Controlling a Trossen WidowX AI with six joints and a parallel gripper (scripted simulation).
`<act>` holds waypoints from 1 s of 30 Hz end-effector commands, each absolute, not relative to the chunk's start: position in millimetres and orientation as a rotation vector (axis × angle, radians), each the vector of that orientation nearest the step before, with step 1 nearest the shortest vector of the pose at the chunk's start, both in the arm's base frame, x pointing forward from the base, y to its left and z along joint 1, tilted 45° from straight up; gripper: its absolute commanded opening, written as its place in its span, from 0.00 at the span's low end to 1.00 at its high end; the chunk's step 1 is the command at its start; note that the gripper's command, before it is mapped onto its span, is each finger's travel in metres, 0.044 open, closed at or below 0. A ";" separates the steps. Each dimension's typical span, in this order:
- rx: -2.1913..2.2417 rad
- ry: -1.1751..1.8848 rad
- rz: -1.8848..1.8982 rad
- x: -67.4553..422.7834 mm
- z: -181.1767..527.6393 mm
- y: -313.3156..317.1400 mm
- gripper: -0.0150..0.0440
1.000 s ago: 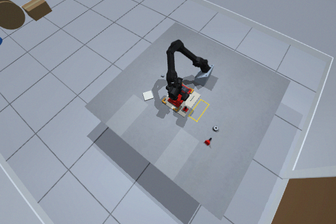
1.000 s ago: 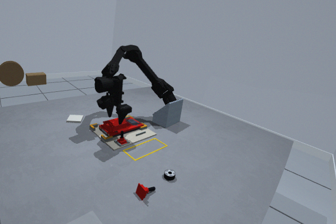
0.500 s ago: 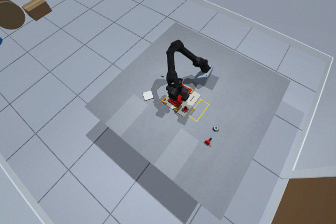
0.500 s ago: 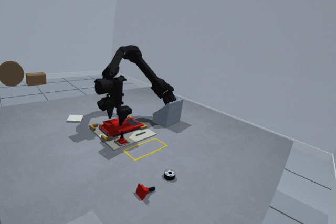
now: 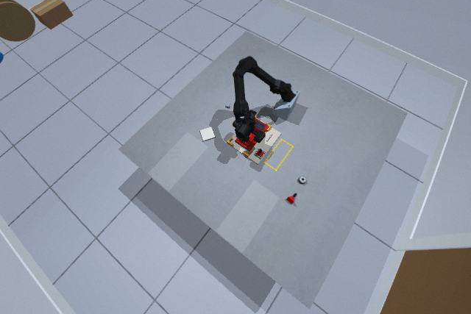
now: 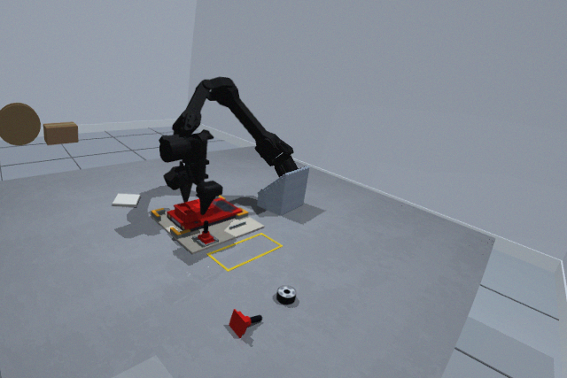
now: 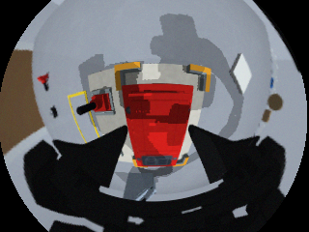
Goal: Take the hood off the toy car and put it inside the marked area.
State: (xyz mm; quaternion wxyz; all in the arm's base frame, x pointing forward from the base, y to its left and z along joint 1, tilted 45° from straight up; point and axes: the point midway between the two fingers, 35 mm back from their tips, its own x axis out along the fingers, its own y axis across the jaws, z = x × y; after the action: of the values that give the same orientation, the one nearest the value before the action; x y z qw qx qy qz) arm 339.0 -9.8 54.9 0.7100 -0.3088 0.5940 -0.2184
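The red toy car [image 6: 233, 211] [image 7: 156, 140] sits on a beige board [image 6: 255, 226] between orange corner brackets. The hood [image 6: 185, 212] seems to be the raised red part at the car's end away from its dark window; its exact edges are hard to tell. It lies on the car. My gripper [image 6: 194, 207] [image 7: 158, 128] is open and empty, pointing down above the car, with one finger towards each long side. Whether a fingertip touches the car is unclear. The marked area [image 5: 287, 143] [image 6: 254, 258] [image 7: 77, 94] is a yellow rectangle outline beside the board, with nothing inside.
A red piece with a black peg [image 5: 260, 153] [image 6: 205, 237] stands on the board, on the marked area's side. A wheel [image 5: 302, 179] [image 6: 286, 294] and another red pegged piece [image 5: 291, 198] [image 6: 237, 322] lie farther out. A white square [image 5: 207, 134] [image 6: 126, 200] lies on the opposite side.
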 end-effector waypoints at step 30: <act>-0.686 1.318 -0.485 340.5 49.6 -15.1 0.71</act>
State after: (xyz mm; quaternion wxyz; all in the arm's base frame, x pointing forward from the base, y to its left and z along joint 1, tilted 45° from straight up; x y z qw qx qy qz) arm 340.4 -15.3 49.2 0.7098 -0.3093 0.5941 -0.2182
